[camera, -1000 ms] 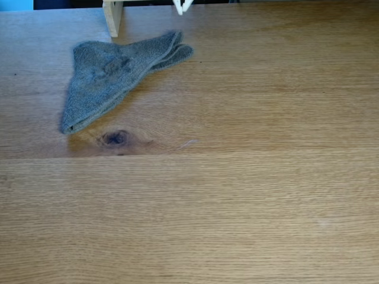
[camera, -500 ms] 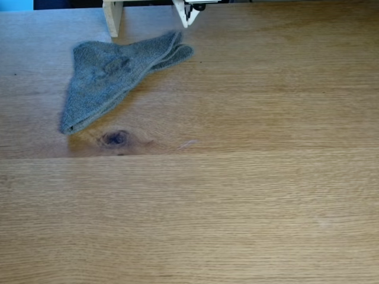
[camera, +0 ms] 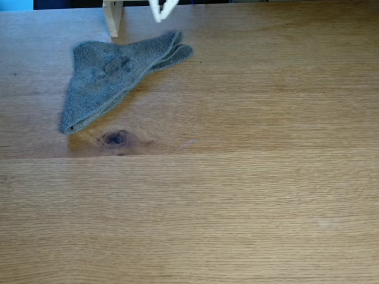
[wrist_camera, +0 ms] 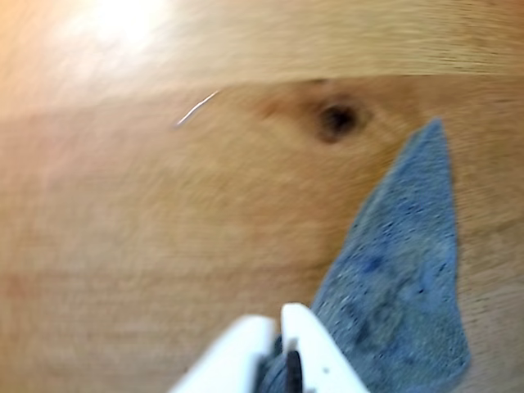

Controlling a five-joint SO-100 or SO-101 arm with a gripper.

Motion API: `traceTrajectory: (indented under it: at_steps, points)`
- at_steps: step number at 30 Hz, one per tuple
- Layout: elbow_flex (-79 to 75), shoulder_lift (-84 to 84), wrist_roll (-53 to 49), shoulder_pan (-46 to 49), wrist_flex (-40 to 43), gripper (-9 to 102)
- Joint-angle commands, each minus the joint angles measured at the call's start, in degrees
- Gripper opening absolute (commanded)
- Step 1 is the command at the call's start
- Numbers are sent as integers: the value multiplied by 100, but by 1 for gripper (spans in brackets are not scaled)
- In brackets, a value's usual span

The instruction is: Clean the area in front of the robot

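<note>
The oak tabletop (camera: 237, 207) fills the fixed view, with a plank seam across the middle and a dark knot (camera: 115, 138). A crumpled grey terry cloth (camera: 112, 71) lies at the upper left. Only the white tips of my gripper (camera: 159, 15) show at the top edge, just above the cloth's far folded end and apart from it. In the wrist view, which is blurred, the gripper (wrist_camera: 278, 318) enters from the bottom with its two white fingers close together and nothing between them. There it hovers over the near end of the cloth (wrist_camera: 401, 270), with the knot (wrist_camera: 337, 119) beyond.
A pale wooden post (camera: 112, 16) stands at the top edge, left of the gripper and behind the cloth. A thin light streak (camera: 188, 143) lies on the wood right of the knot, seen also as a streak (wrist_camera: 196, 108) in the wrist view.
The gripper tips have shifted left along the top edge of the fixed view, closer to the post. The cloth has not moved.
</note>
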Motion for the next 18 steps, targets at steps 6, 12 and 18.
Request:
traceTrajectory:
  at_steps: [6, 12, 18]
  points:
    - [-879, -1424, 642, 1802, -633, 36]
    - [-879, -2971, 642, 2813, -1011, 39]
    - [-879, -4131, 114, 3120, -1397, 40]
